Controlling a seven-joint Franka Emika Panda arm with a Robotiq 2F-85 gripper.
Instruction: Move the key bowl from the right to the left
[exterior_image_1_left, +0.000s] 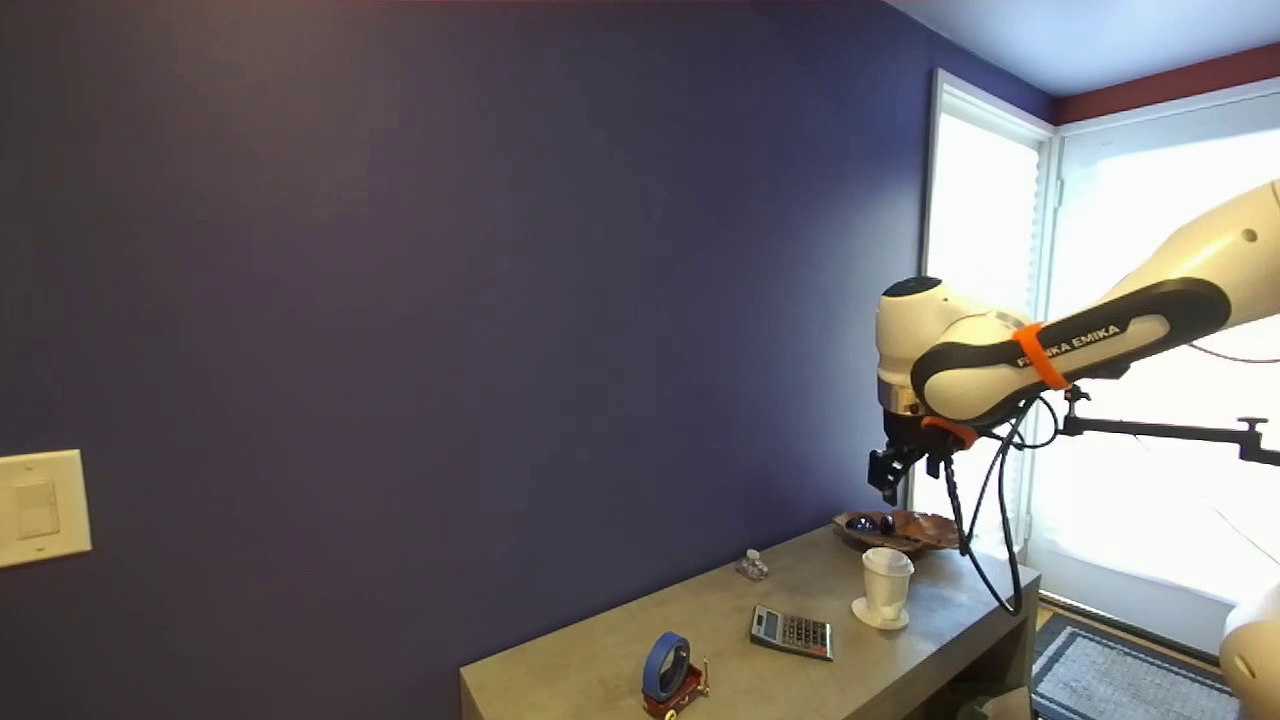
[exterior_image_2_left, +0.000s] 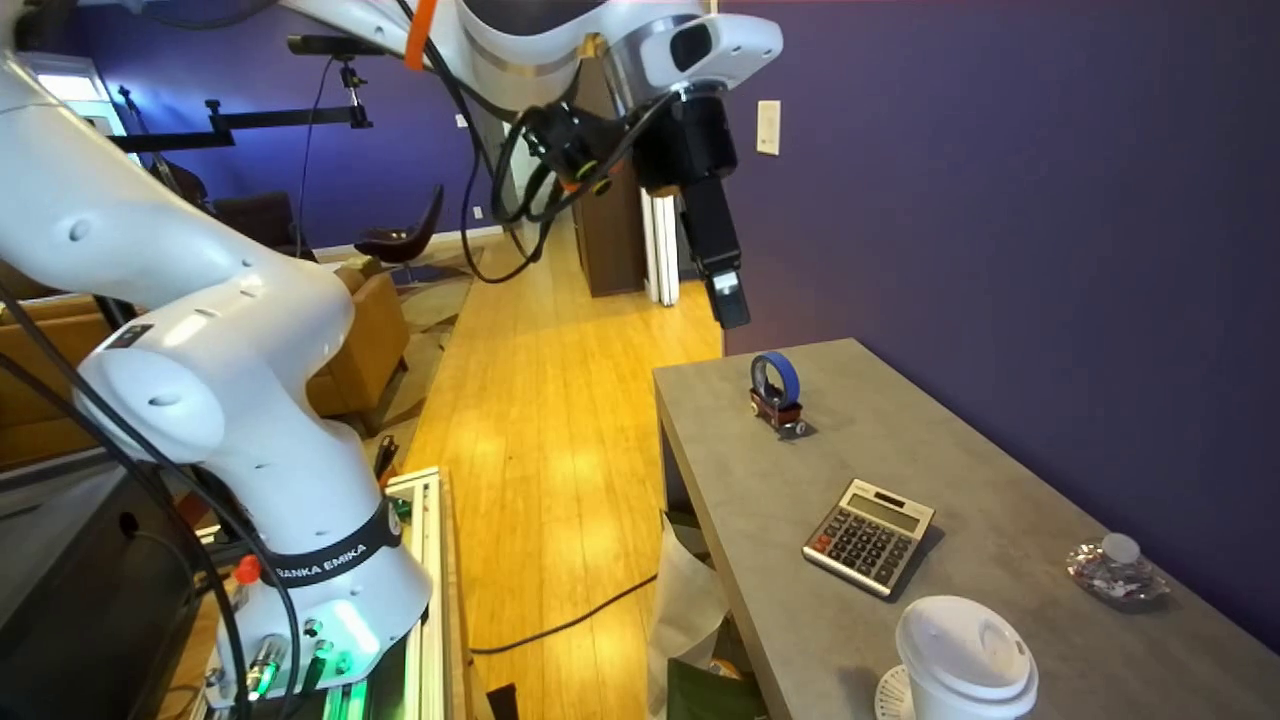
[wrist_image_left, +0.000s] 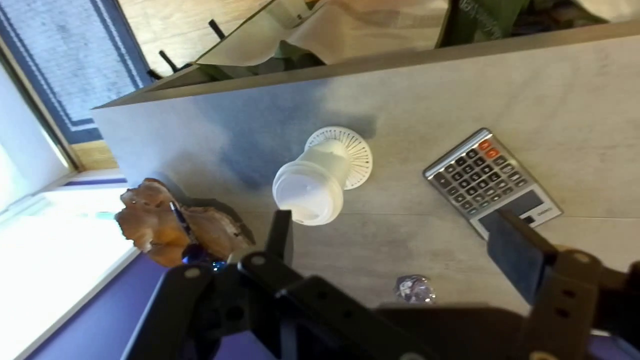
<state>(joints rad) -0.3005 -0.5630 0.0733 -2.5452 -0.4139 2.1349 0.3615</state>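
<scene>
hovers above the tabletop with the gripper empty and spread wide at the jaws. find the key bowl at the far right, by the window and close to the wall, touching or not hard to tell, with dark glossy items inside. reads as the approach, with no grasp made yet.

shift over to the bowl first, then come straight down. pinch one stretch of rim instead of spanning the whole, probably too wide for the jaws. choose a spot away from the contents and expect a wavy edge; grip firmly, lift slowly, keep level to avoid a spill.

mind the white cup on its coaster, near the bowl on the way left: raise well over both before travelling. carry past the calculator and the clear crushed bottle. aim for the wall-side strip short of the blue tape roll on its red toy wagon, seemingly the roomiest, and stay well in from the front edge.
</scene>
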